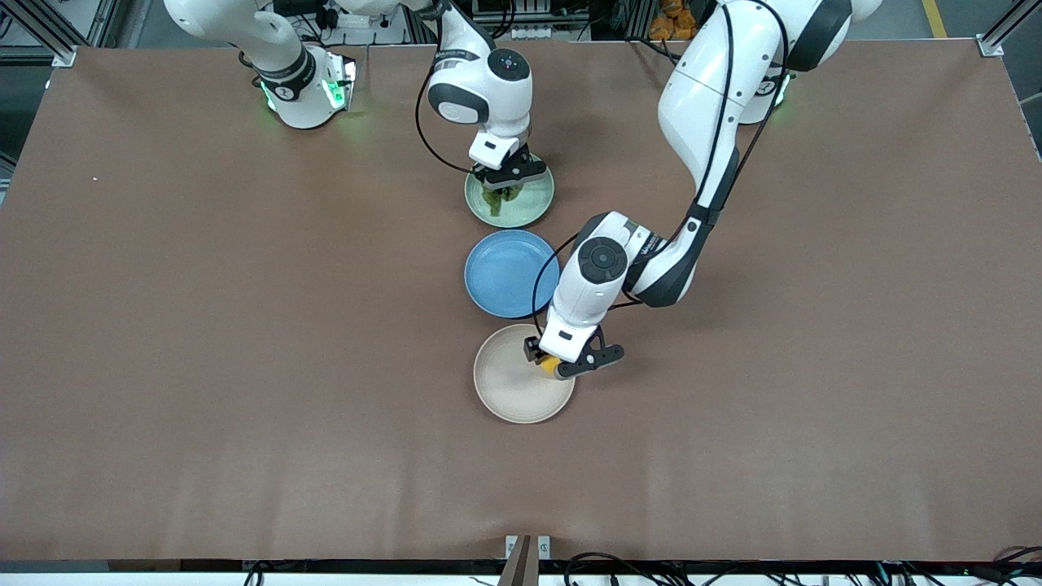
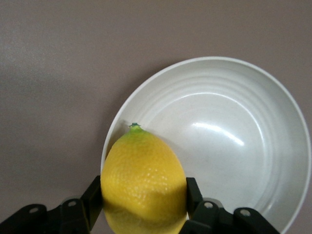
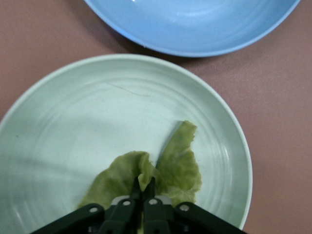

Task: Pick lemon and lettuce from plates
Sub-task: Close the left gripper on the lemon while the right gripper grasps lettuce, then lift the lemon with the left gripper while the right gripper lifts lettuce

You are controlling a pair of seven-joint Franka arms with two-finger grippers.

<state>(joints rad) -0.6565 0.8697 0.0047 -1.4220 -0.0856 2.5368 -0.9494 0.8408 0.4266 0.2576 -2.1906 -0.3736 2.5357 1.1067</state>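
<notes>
We find left gripper [image 2: 144, 207] jaws clamped across the firm, slippery lemon [image 2: 144, 183], right gripper [image 3: 141, 195] jaws pinching the limp lettuce [image 3: 165, 168] mid-leaf.

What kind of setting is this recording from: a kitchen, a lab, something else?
Most likely a robotics lab. Two arms stand at a bare brown table with aluminium framing and cabling at its edges. The food looks like props: the left tool grips a lemon, the right tool pinches lettuce.

Glossy white arm shells, black joint bands, black cables, green base lights, black fingers [image 2: 193, 195]
</notes>
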